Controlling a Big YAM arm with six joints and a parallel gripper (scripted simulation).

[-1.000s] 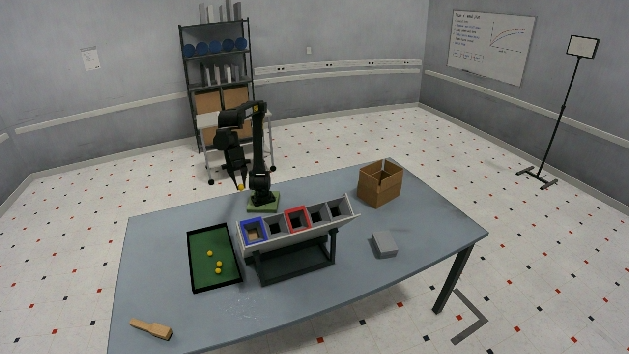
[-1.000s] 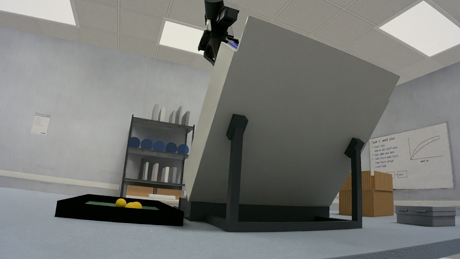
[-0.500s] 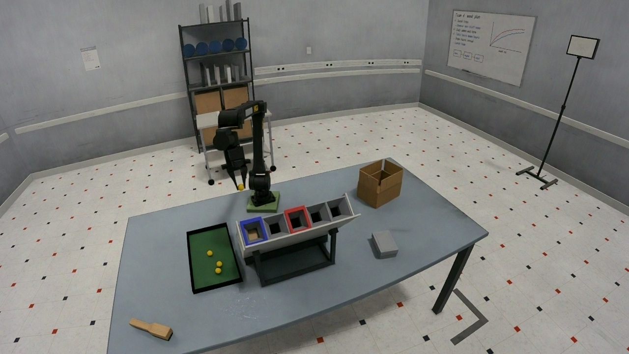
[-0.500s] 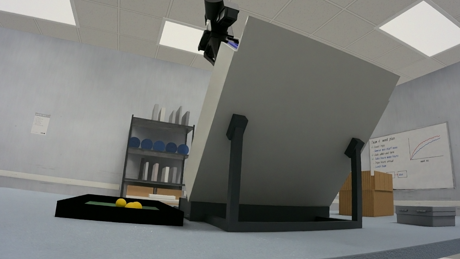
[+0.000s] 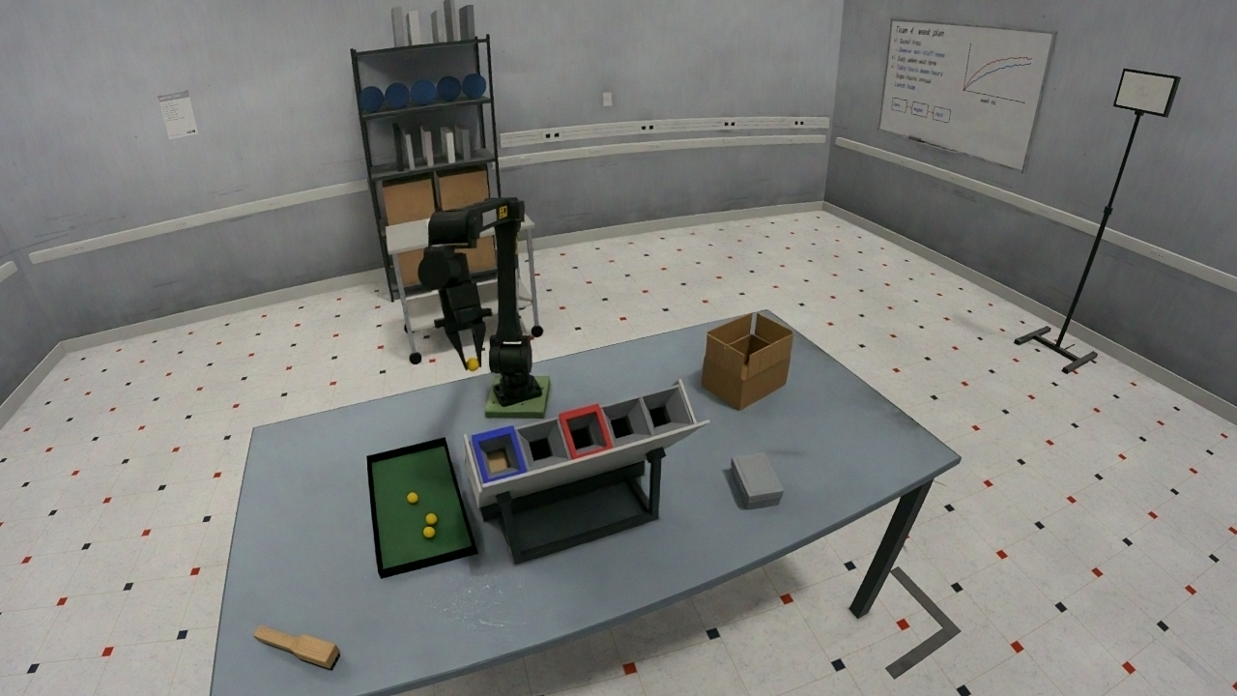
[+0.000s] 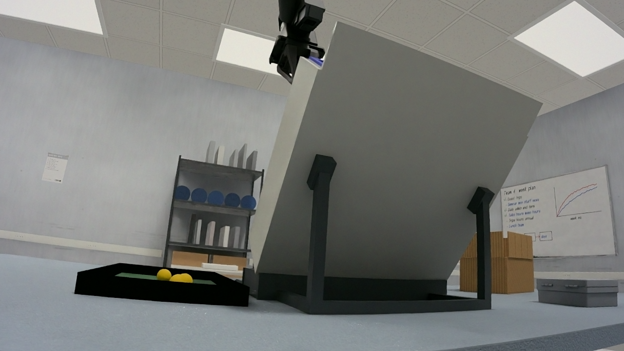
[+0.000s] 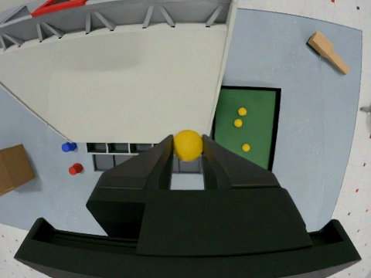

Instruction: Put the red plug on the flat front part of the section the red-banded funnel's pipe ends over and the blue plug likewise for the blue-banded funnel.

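Observation:
My gripper (image 7: 187, 140) is shut on a yellow marble (image 7: 188, 145) and holds it high above the table, behind the funnel rack; it also shows in the top view (image 5: 471, 362). The rack carries a row of funnels, with the blue-banded funnel (image 5: 499, 452) at the left end and the red-banded funnel (image 5: 585, 430) in the middle. A white cover (image 7: 127, 85) hides the pipes. Below its edge is a row of grey sections (image 7: 116, 148). The blue plug (image 7: 68, 147) and red plug (image 7: 76, 169) stand on the table beside that row. Three marbles lie in the green tray (image 5: 417, 505).
A cardboard box (image 5: 746, 360) stands at the table's back right. A grey case (image 5: 756, 480) lies right of the rack. A wooden brush (image 5: 297, 646) lies near the front left edge. The arm's base (image 5: 516, 393) stands behind the rack.

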